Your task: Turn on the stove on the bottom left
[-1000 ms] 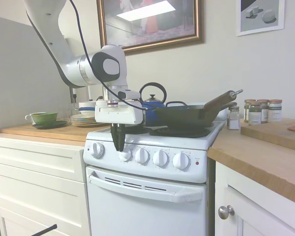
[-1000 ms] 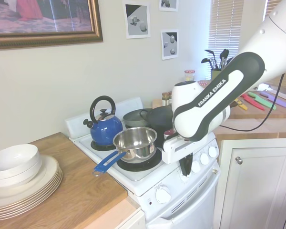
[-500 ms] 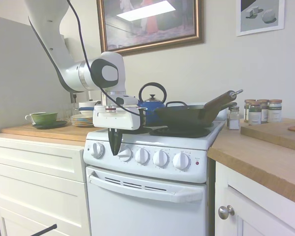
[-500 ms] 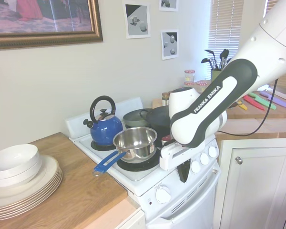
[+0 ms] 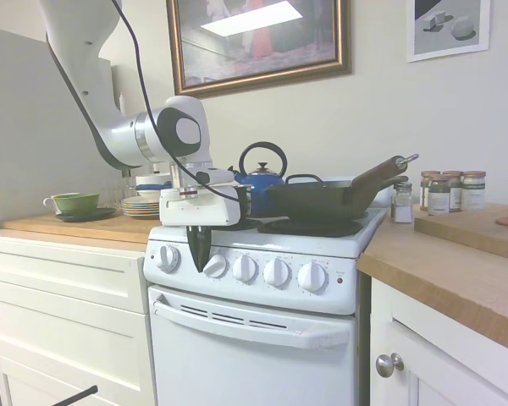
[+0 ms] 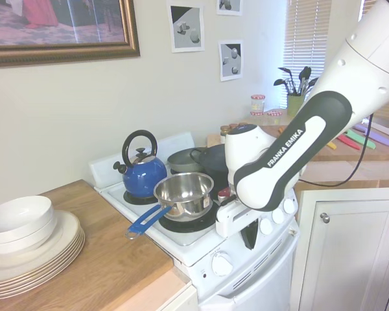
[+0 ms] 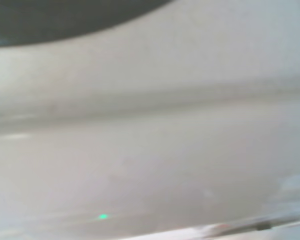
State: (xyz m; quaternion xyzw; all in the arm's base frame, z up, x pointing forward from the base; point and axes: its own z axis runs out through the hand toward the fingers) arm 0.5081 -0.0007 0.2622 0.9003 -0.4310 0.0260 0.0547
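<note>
The white stove (image 5: 254, 338) carries five round white knobs along its front panel. My gripper (image 5: 199, 250) hangs fingers down just in front of that panel, between the leftmost knob (image 5: 168, 258) and the second knob (image 5: 214, 266). Its dark fingers are shut together with nothing between them. In the second exterior view the gripper (image 6: 249, 234) sits in front of the panel, beside the end knob (image 6: 222, 264). The smaller black coil burner (image 6: 196, 225) lies under a steel saucepan (image 6: 183, 193). The wrist view is a white blur.
A blue kettle (image 5: 262, 175) and a black wok (image 5: 322, 200) stand on the stove top. Stacked plates and bowls (image 6: 26, 246) rest on the wooden counter beside it. Spice jars (image 5: 449, 190) and a green cup (image 5: 74, 201) sit on the counters.
The gripper has moved slightly down at the knob panel, staying near the gap between the first two knobs. Its fingers stay shut.
</note>
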